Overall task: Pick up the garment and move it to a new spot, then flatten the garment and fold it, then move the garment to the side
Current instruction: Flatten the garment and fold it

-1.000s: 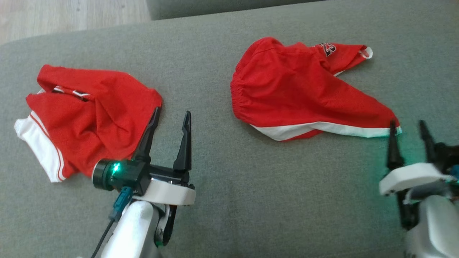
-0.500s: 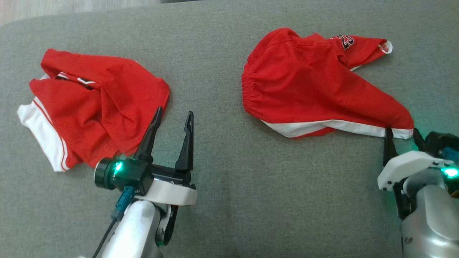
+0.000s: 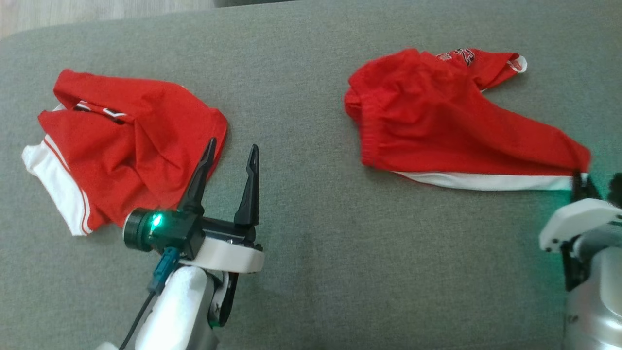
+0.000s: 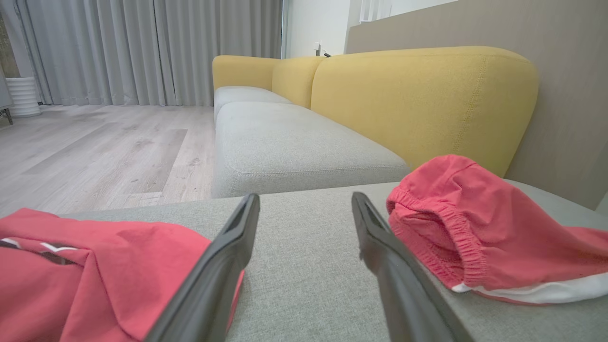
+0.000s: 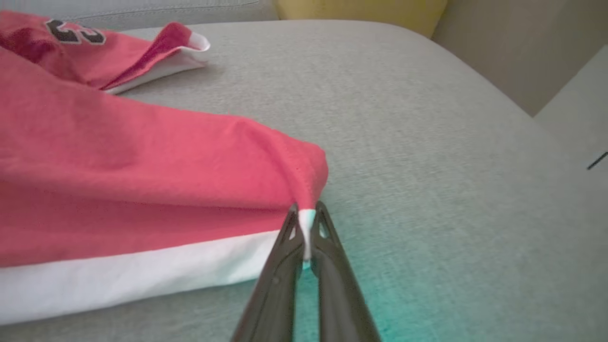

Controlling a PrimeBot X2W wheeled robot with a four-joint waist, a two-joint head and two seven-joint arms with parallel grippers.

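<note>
1. A wide grey woven-fabric seat cushion (image 3: pixel 311 291) was taken as the work surface. On it the task was judged barely begun: only the first pick-up was under way.
2. The crumpled red cloth shorts with a white hem band (image 3: pixel 437 126) were seen on the cushion's right half. The elastic waistband was bunched toward the cushion's middle, and one leg was drawn out taut toward the cushion's right edge. The bulk rested on the cushion. Moving, flattening, folding and setting aside were judged left to do.
3. A rumpled red-and-white garment (image 3: pixel 121 141) was found on the cushion's left half.
4. The left gripper (image 3: pixel 232 144) was held empty near the cushion's middle, fingers spread, one finger over that garment's edge.
5. The right gripper (image 5: pixel 306 213) was clamped on the shorts' white hem corner, near the cushion's right edge.
</note>
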